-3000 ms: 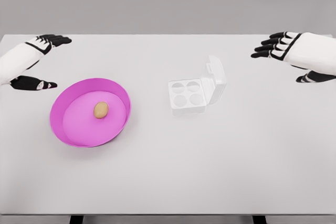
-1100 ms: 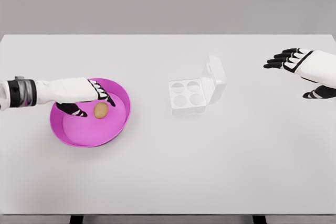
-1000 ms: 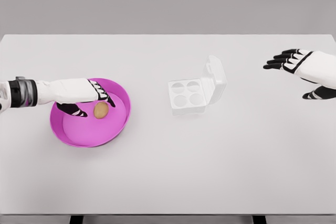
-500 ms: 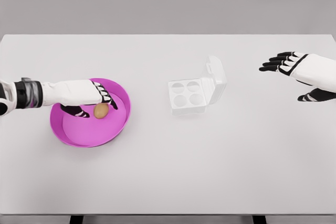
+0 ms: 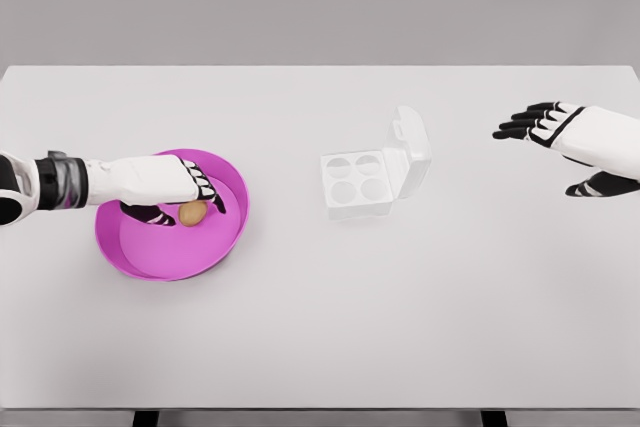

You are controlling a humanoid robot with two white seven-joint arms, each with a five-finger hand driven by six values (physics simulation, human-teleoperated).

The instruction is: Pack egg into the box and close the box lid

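Egg [image 5: 192, 212] sits in the pink bowl [image 5: 225, 238] on the counter [image 5: 330, 317], left of the box [image 5: 356, 181]. Left robot hand [image 5: 175, 193] reaches over the bowl rim, fingers and thumb curling round the egg from either side; firm grip cannot be confirmed. Box lid [image 5: 411, 149] stands propped open, four cups exposed to receive the egg. Right robot hand [image 5: 560, 137] hovers apart at right, fingers spread, holding nothing, likely waiting for the lid.
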